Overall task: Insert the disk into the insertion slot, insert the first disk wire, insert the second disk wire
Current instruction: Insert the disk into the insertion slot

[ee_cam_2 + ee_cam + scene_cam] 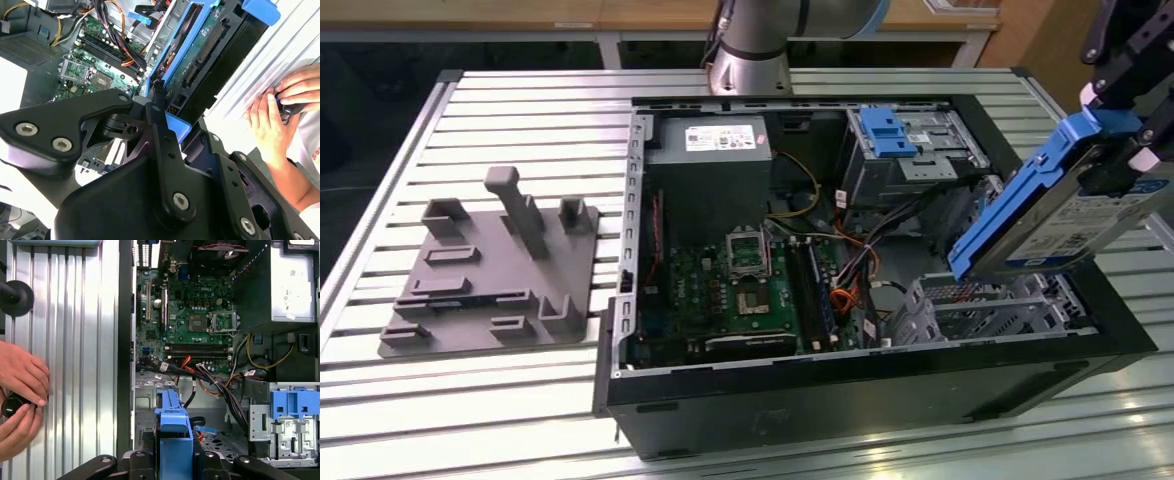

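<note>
In the exterior view my gripper (1117,140) is shut on the disk (1067,215), a silver-grey drive in a bright blue carrier. The disk hangs tilted, low end down, above the right end of the open computer case. The insertion slot (987,305), a perforated grey metal bay, lies just below that low end and apart from it. In the first wrist view the blue carrier (174,432) juts out between my black fingers (142,462) over the bay's perforated floor (222,445). The second wrist view has the disk (200,65) edge-on in my gripper (167,125). Black and orange wires (212,377) run beside the bay.
The case (854,400) stands on a slatted metal table (520,100). A taller grey cage with a blue clip (887,130) stands behind the bay. A grey fixture (494,270) sits on the exterior view's left. A person's hands (20,395) hold a small black object beside the case.
</note>
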`<state>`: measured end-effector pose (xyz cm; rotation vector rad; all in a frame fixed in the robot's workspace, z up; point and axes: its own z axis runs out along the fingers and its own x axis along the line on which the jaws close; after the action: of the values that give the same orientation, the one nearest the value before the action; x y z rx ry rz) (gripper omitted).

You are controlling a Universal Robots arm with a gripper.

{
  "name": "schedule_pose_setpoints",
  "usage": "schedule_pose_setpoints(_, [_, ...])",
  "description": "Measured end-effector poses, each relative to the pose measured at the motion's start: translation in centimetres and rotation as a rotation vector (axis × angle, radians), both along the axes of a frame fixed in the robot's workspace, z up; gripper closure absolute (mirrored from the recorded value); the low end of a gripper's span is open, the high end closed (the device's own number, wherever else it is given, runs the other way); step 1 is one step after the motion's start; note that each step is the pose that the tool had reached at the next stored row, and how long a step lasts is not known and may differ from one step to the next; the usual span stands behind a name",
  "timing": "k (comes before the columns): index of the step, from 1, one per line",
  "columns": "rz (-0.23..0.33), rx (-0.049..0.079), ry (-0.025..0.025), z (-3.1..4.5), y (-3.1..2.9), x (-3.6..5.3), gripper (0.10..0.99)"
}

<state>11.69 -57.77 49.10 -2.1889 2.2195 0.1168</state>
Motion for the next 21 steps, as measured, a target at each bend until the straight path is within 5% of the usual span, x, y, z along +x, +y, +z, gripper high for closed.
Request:
schedule_pose_setpoints(12, [0.0, 0.0, 0.0, -0.26, 1.55, 0.0, 0.722])
schedule_pose_setpoints(21, [0.0, -0.001, 0.0, -0.97, 1.71, 0.15, 0.722])
